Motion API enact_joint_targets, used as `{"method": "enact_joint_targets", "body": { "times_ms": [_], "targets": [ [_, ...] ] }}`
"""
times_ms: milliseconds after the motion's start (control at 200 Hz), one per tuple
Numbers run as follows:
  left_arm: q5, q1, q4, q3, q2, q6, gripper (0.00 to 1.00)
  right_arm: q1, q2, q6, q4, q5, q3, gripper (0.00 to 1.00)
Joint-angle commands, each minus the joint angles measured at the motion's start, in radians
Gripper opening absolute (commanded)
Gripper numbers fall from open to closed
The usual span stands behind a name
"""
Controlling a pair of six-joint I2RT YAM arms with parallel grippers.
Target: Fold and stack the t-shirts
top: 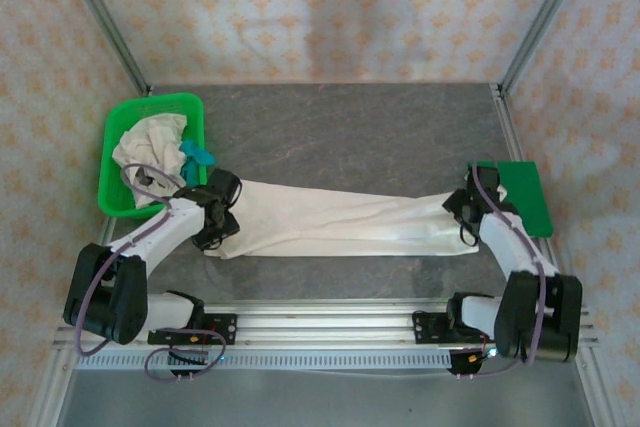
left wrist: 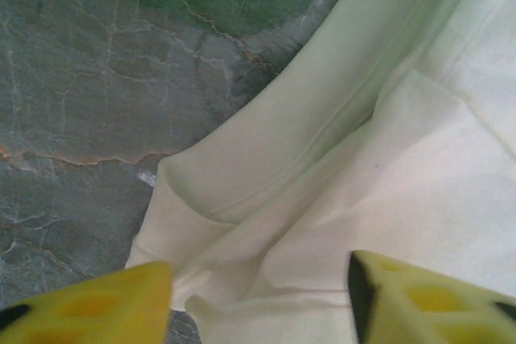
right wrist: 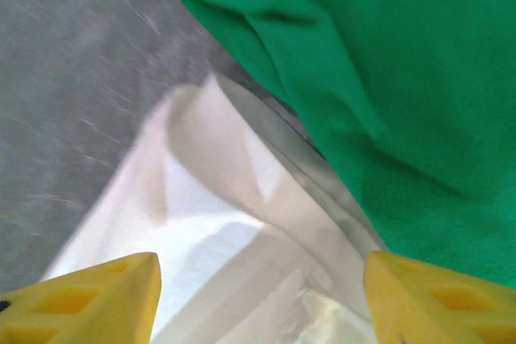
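A cream t-shirt [top: 340,227] lies folded into a long band across the table, from left to right. My left gripper [top: 214,213] sits over its left end, open. In the left wrist view the yellow fingertips [left wrist: 89,305] stand wide apart above the ribbed collar [left wrist: 266,159], not pinching the cloth. My right gripper [top: 466,209] is at the shirt's right end, also open. Its fingers [right wrist: 439,296] are spread over a folded corner of the shirt [right wrist: 226,223]. Another cream t-shirt [top: 148,145] and a teal one [top: 196,155] lie bundled in the basket.
The green plastic basket [top: 120,127] stands at the back left, close behind the left gripper. A folded green t-shirt lies at the right edge, touching the shirt's end [right wrist: 387,78]. Grey stone-patterned table [top: 350,137] stretches behind the shirt. Metal rails frame the sides.
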Motion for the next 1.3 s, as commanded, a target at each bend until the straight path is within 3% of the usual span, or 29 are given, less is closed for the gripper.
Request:
{"method": "enact_joint_targets", "body": {
  "times_ms": [0,75,210,340,450,756,1106,1296],
  "targets": [
    [-0.039,0.006,-0.027,0.027,-0.043,-0.004,0.8,0.032,-0.06,-0.031,-0.026,0.02,0.023,0.69],
    [-0.046,0.005,-0.048,0.055,-0.058,-0.007,0.9,0.096,-0.064,-0.04,-0.037,0.039,0.045,0.69],
    [-0.043,-0.013,-0.059,0.091,-0.08,-0.027,0.91,0.266,-0.015,-0.027,-0.006,0.068,0.079,0.69],
    [-0.048,-0.027,-0.061,0.087,-0.082,-0.077,0.85,0.43,0.103,0.021,0.052,0.075,0.118,0.69],
    [-0.049,-0.026,-0.023,0.051,-0.081,-0.097,0.73,0.508,0.196,0.058,0.085,0.084,0.143,0.69],
    [-0.084,-0.023,0.079,0.09,0.014,-0.08,0.49,0.537,0.264,0.065,0.11,0.065,0.171,0.68],
    [-0.1,-0.018,0.137,0.165,0.188,-0.065,0.46,0.537,0.268,0.074,0.115,0.059,0.171,0.68],
    [-0.098,-0.015,0.14,0.162,0.222,-0.069,0.25,0.537,0.272,0.077,0.114,0.061,0.173,0.68]
  ]
}}
